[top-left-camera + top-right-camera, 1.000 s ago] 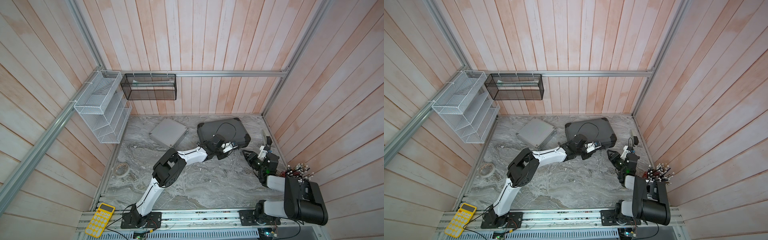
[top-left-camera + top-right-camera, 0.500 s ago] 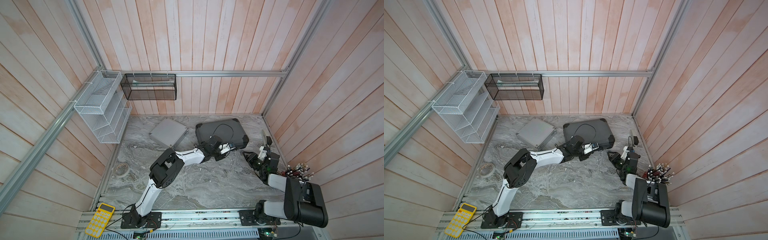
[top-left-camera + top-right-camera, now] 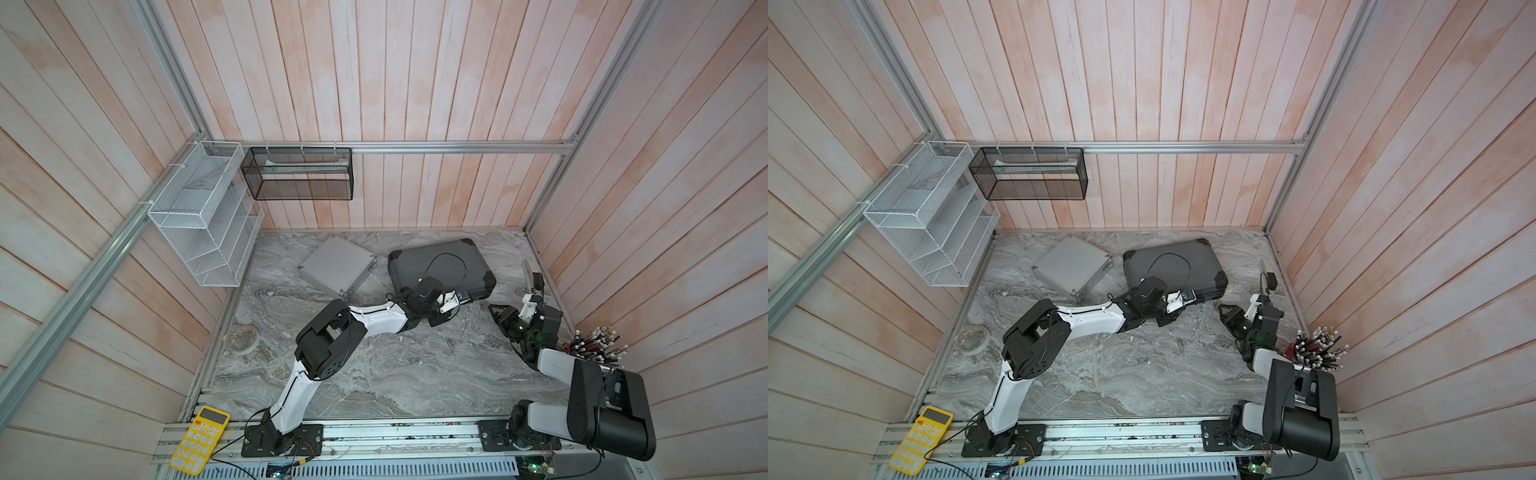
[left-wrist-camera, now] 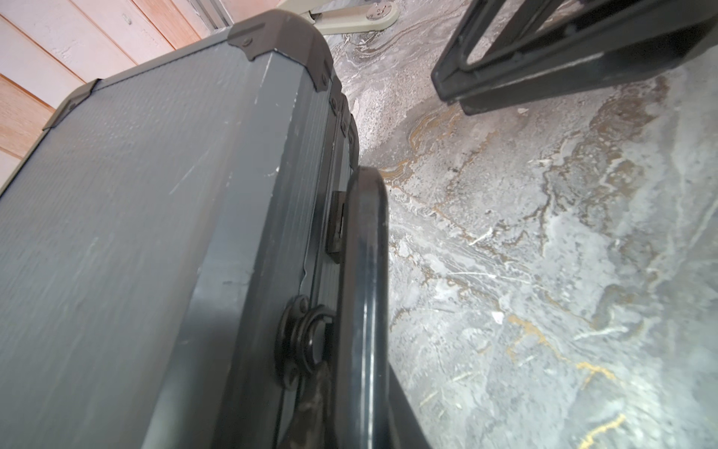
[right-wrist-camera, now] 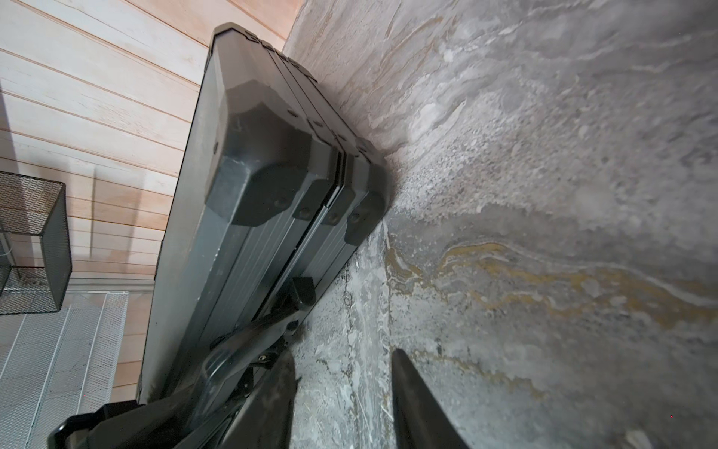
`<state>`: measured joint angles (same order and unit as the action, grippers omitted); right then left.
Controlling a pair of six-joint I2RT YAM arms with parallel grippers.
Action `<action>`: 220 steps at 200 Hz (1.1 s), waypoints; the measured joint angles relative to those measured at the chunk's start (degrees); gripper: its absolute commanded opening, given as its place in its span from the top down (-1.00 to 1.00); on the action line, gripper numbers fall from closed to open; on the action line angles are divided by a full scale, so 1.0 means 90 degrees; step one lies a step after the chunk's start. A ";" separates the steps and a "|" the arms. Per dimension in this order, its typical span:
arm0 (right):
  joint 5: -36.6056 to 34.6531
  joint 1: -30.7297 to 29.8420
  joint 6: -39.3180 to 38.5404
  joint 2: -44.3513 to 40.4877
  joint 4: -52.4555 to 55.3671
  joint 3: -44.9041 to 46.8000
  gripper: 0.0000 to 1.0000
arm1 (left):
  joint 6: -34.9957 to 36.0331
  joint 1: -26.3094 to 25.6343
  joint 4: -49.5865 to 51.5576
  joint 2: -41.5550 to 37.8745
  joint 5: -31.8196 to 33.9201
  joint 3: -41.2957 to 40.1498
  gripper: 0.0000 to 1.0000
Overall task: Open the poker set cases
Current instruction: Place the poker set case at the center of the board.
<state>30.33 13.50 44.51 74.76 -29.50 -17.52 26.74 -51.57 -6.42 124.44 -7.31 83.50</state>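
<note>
Your left fingers seem to pinch the dark case by its handle, likely to pull it. Your right fingers sit spread, empty, nearby.

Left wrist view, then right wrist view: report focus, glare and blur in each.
Left wrist view: the dark grey case is crisp at its far corner and smeared close to the lens; a bright glare streak runs along the handle. Right wrist view: the case's corner cap is sharp, while the right gripper is a dark blur.
</note>
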 measured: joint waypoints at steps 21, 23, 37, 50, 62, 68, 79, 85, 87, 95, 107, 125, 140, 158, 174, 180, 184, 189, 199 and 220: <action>-0.0002 0.0032 0.0000 -0.0024 0.0000 0.0005 0.15 | -0.0002 -0.0010 -0.0022 -0.0002 0.0015 -0.0012 0.62; -0.0002 0.0032 0.0000 -0.0029 0.0000 0.0005 0.15 | 0.0000 -0.0010 -0.0024 -0.0002 0.0017 -0.0012 0.62; -0.0002 0.0049 -0.0002 -0.0036 -0.0002 0.0027 0.16 | 0.0000 -0.0010 -0.0036 -0.0002 0.0019 -0.0019 0.62; -0.0002 0.0061 -0.0002 -0.0044 0.0000 0.0058 0.16 | 0.0002 -0.0012 -0.0036 -0.0005 0.0029 -0.0019 0.62; -0.0002 0.0066 -0.0015 -0.0053 0.0002 0.0092 0.15 | 0.0005 -0.0019 -0.0039 -0.0005 0.0039 -0.0024 0.62; -0.0002 0.0066 -0.0019 -0.0061 0.0005 0.0107 0.15 | 0.0007 -0.0022 -0.0046 -0.0005 0.0051 -0.0029 0.62; -0.0002 0.0075 -0.0029 -0.0083 0.0005 0.0129 0.15 | 0.0029 -0.0029 -0.0056 -0.0005 0.0073 -0.0039 0.62; -0.0005 0.0078 -0.0044 -0.0095 0.0005 0.0138 0.16 | 0.0053 -0.0036 -0.0056 -0.0005 0.0090 -0.0041 0.60; -0.0005 0.0080 -0.0046 -0.0097 0.0005 0.0141 0.15 | 0.0056 -0.0039 -0.0058 -0.0005 0.0100 -0.0044 0.60; -0.0005 0.0090 -0.0058 -0.0109 0.0005 0.0151 0.16 | 0.0085 -0.0046 -0.0058 -0.0005 0.0131 -0.0044 0.59; -0.0010 0.0100 -0.0073 -0.0112 0.0005 0.0160 0.16 | 0.0143 -0.0063 -0.0058 -0.0007 0.0180 -0.0056 0.56; -0.0032 0.0100 -0.0092 -0.0112 0.0005 0.0177 0.16 | 0.0175 -0.0097 -0.0085 -0.0015 0.0301 -0.0095 0.49; -0.0044 0.0100 -0.0095 -0.0112 0.0002 0.0187 0.16 | 0.0134 -0.0189 -0.0097 -0.0019 0.0481 -0.0138 0.44; -0.0051 0.0102 -0.0095 -0.0112 0.0002 0.0204 0.16 | 0.0194 -0.0364 -0.0134 -0.0019 0.0867 -0.0233 0.41; -0.0051 0.0102 -0.0097 -0.0112 0.0002 0.0204 0.16 | 0.0245 -0.0461 -0.0226 -0.0019 0.1141 -0.0308 0.38; -0.0051 0.0100 -0.0097 -0.0112 0.0000 0.0204 0.16 | 0.0260 -0.0493 -0.0238 -0.0019 0.1212 -0.0325 0.37; -0.0051 0.0100 -0.0097 -0.0112 0.0002 0.0204 0.16 | 0.0267 -0.0512 -0.0240 -0.0019 0.1270 -0.0330 0.37; -0.0051 0.0100 -0.0097 -0.0112 0.0000 0.0204 0.16 | 0.0277 -0.0532 -0.0240 -0.0019 0.1324 -0.0340 0.36; -0.0051 0.0100 -0.0097 -0.0109 0.0000 0.0204 0.16 | 0.0291 -0.0561 -0.0236 -0.0019 0.1399 -0.0347 0.35; -0.0051 0.0102 -0.0095 -0.0100 0.0000 0.0204 0.16 | 0.0294 -0.0629 -0.0199 -0.0005 0.1564 -0.0352 0.31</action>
<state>29.87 14.41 43.66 73.87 -29.50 -15.68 29.39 -57.23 -8.21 124.40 6.76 80.34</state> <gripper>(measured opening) 0.420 0.335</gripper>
